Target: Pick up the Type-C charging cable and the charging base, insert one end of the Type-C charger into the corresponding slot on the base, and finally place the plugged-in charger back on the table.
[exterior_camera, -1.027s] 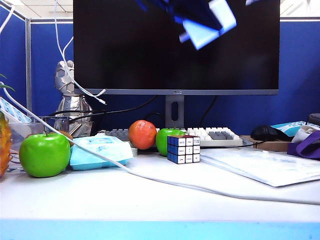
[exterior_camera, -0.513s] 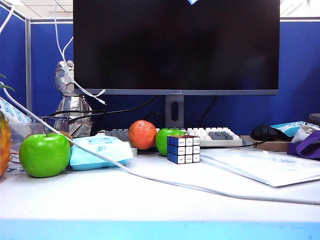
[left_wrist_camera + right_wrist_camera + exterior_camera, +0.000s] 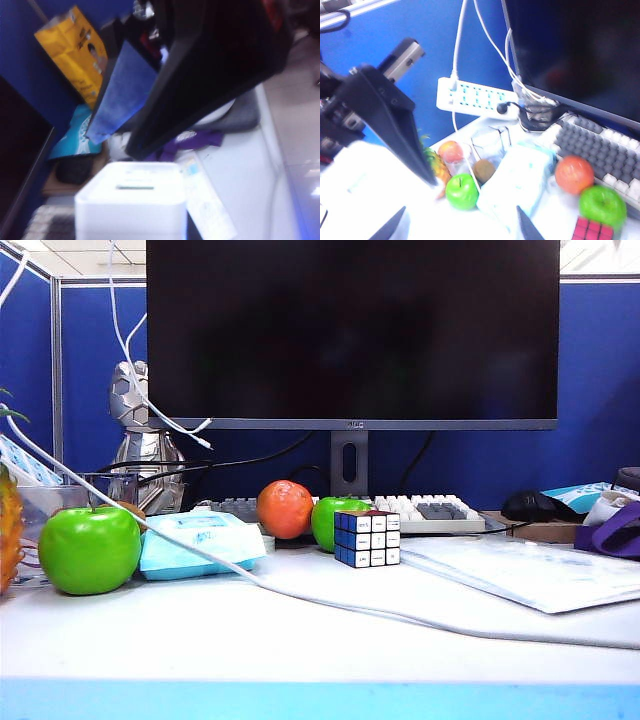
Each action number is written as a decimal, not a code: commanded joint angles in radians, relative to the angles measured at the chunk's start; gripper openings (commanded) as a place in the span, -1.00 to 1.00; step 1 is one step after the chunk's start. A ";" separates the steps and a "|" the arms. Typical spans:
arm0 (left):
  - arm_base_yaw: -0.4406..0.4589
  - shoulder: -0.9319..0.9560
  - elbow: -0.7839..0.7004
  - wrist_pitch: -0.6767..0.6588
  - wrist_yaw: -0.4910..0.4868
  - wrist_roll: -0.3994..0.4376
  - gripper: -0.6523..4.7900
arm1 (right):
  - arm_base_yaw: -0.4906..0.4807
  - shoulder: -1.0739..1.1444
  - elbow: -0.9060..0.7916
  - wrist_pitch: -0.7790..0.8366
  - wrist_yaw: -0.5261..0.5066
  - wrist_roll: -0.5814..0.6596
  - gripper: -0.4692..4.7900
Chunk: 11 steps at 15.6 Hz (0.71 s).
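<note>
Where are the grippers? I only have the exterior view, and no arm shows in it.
Observer: Both are raised out of your frame. The left gripper appears shut on the base, which it holds in the air.
Operator: Can you see a port on it?
Observer: Yes. The left wrist view shows a dark slot on the face of the base turned toward that camera.
Operator: And the right gripper?
Observer: The right gripper is open, with its fingertips wide apart. I see no cable between them. It looks down over the apple and the wipes pack.
</note>
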State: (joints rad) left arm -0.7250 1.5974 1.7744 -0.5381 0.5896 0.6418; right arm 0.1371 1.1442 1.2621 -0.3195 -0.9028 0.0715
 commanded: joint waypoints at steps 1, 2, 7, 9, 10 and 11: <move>-0.001 -0.023 0.006 0.098 0.092 -0.168 -0.78 | 0.002 -0.004 0.003 0.076 -0.114 -0.021 0.36; -0.001 -0.023 0.006 0.115 0.093 -0.245 -0.78 | 0.002 -0.004 0.003 0.092 -0.151 -0.020 0.36; 0.000 -0.033 0.006 0.119 0.114 -0.344 -0.78 | 0.002 -0.005 0.003 0.092 -0.162 -0.020 0.36; 0.000 -0.060 0.006 0.124 0.111 -0.348 -0.78 | 0.002 -0.004 0.003 0.091 -0.151 -0.020 0.36; 0.000 -0.073 0.006 0.134 0.111 -0.373 -0.78 | 0.002 -0.004 0.003 0.089 -0.126 -0.019 0.36; 0.001 -0.086 0.006 0.143 0.110 -0.404 -0.78 | 0.002 -0.004 0.003 0.087 -0.095 -0.011 0.36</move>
State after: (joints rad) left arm -0.7242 1.5284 1.7737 -0.4339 0.6926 0.2729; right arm 0.1375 1.1442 1.2617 -0.2443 -1.0317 0.0547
